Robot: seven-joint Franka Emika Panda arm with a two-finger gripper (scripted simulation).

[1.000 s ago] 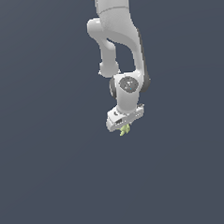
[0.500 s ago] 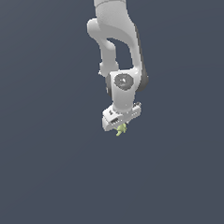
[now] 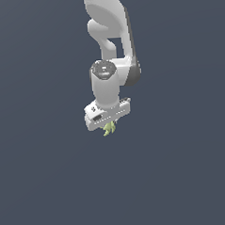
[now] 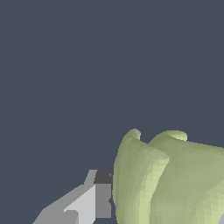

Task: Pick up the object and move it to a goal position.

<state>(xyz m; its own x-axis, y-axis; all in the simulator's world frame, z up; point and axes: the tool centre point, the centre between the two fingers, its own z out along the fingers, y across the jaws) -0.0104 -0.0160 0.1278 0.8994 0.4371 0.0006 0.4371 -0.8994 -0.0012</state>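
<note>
Yellow-green object [image 3: 109,128] hangs directly beneath my white hand [image 3: 108,126], pinched between its fingers [image 4: 94,201]. I read no labels or writing anywhere.

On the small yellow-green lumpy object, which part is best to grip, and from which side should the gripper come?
Probably the thick lumpy body, from above. The gripper already has the object this way, with its lobes pointing down beneath the white hand. In the wrist view a grey fingertip lies against the object's broad ribbed side, not on the tapering tips, which would likely slip.
</note>
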